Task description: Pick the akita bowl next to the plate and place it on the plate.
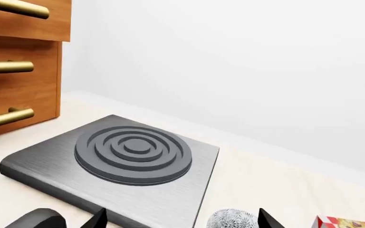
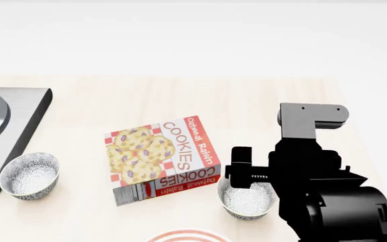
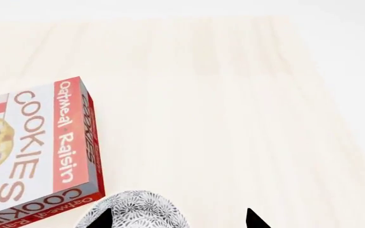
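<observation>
The plate [image 2: 187, 236] shows only as a red-ringed white arc at the bottom edge of the head view. Just right of it stands the akita bowl [image 2: 246, 202], speckled outside and pale inside. My right arm [image 2: 314, 171] hangs over it. In the right wrist view my right gripper [image 3: 177, 219] is open; the bowl [image 3: 138, 209] lies toward one fingertip, not centred. A second identical bowl [image 2: 28, 175] sits far left by the stove. That bowl [image 1: 233, 219] shows low between the tips of my open left gripper [image 1: 182, 219].
An Oatmeal Raisin cookies box [image 2: 161, 159] lies flat between the two bowls. A grey stove plate [image 2: 5, 136] with a ringed burner [image 1: 133, 153] is at the left. A wooden drawer cabinet [image 1: 17, 61] with brass handles stands beyond it. A white wall lies behind.
</observation>
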